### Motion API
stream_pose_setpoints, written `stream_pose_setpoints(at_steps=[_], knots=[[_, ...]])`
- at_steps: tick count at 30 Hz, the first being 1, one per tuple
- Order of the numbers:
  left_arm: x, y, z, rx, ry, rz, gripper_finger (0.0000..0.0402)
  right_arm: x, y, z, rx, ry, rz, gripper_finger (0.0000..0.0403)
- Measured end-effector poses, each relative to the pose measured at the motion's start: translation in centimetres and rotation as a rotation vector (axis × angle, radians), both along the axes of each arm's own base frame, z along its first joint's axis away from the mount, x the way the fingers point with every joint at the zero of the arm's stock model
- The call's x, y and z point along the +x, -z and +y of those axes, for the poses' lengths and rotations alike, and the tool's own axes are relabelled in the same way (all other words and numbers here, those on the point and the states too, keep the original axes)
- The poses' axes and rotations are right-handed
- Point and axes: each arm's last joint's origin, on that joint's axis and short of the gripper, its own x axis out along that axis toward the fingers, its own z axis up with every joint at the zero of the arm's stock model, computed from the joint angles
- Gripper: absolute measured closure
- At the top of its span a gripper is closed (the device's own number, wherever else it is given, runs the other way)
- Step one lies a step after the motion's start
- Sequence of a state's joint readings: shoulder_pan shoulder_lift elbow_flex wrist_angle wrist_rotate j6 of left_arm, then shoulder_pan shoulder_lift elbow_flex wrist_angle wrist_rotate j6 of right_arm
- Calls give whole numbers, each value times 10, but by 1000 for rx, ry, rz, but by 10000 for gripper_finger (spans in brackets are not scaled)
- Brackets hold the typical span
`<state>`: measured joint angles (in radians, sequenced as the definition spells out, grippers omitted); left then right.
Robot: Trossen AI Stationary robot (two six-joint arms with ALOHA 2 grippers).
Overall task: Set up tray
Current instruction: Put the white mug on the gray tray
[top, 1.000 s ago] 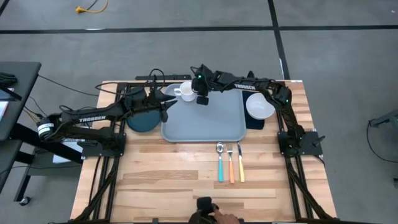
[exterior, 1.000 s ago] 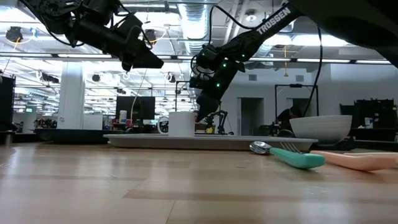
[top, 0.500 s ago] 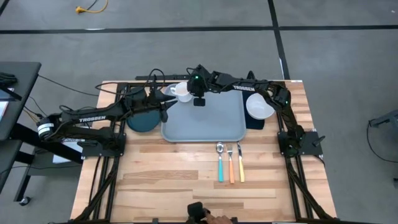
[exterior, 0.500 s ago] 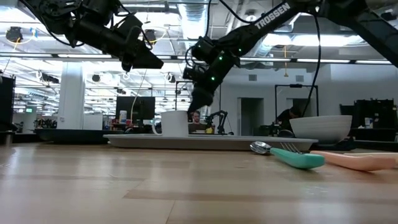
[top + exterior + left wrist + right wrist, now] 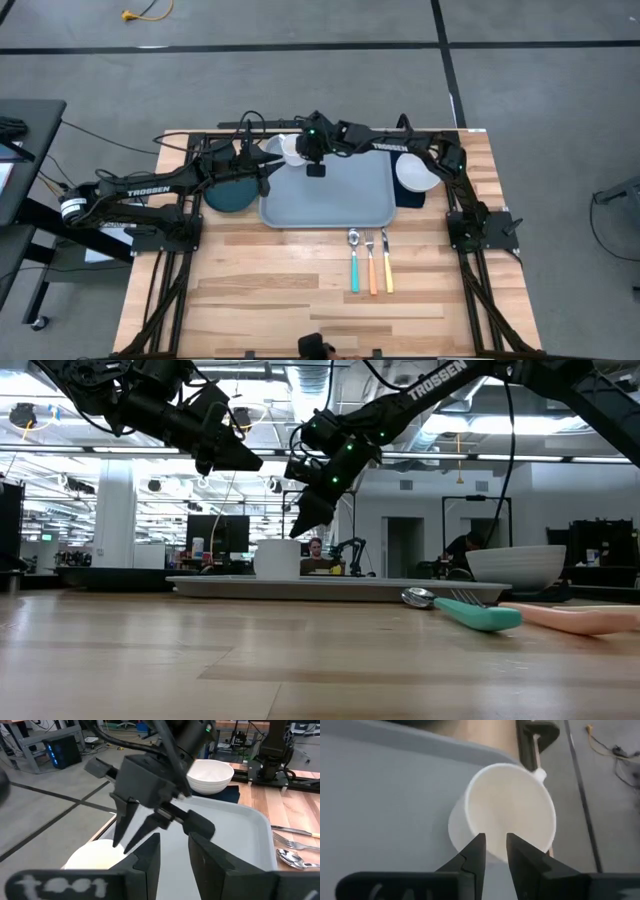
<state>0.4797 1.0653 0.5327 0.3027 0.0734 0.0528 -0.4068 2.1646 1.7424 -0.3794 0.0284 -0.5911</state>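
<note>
The light blue-grey tray lies at the middle of the table. A white cup stands upright on its base in the tray's far-left corner; in the right wrist view I look down into the cup. My right gripper hangs open just above the cup's rim, apart from it, and the left wrist view shows that gripper with its fingers spread. My left gripper waits in the air, open by a narrow gap, left of the cup and over the round dark teal plate.
A white bowl sits on a dark navy napkin right of the tray. A teal spoon, an orange fork and a yellow knife lie side by side near of the tray. Bare wood lies toward the near edge.
My right gripper has risen from beside the cup and moved toward the table's left, ending above the cup. The cup has slid a little toward the left on the tray and turned about, so its handle no longer shows in the low view.
</note>
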Motion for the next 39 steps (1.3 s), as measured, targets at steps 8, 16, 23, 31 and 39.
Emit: stream_pose_setpoints(at_steps=[8, 16, 23, 31, 39], knots=[[0, 1, 0, -2, 0, 10, 310, -3, -10, 10, -245, 257, 104, 333], [0, 1, 0, 27, 7, 21, 310, -15, 14, 7, -24, 306, 209, 333], [7, 7, 2, 12, 53, 24, 310, -26, 2, 3, -66, 384, 244, 333], [25, 21, 20, -18, -10, 101, 310, -49, -20, -12, -56, 460, 270, 332], [69, 31, 38, -90, 12, 174, 310, -69, -31, -19, -12, 520, 318, 332]])
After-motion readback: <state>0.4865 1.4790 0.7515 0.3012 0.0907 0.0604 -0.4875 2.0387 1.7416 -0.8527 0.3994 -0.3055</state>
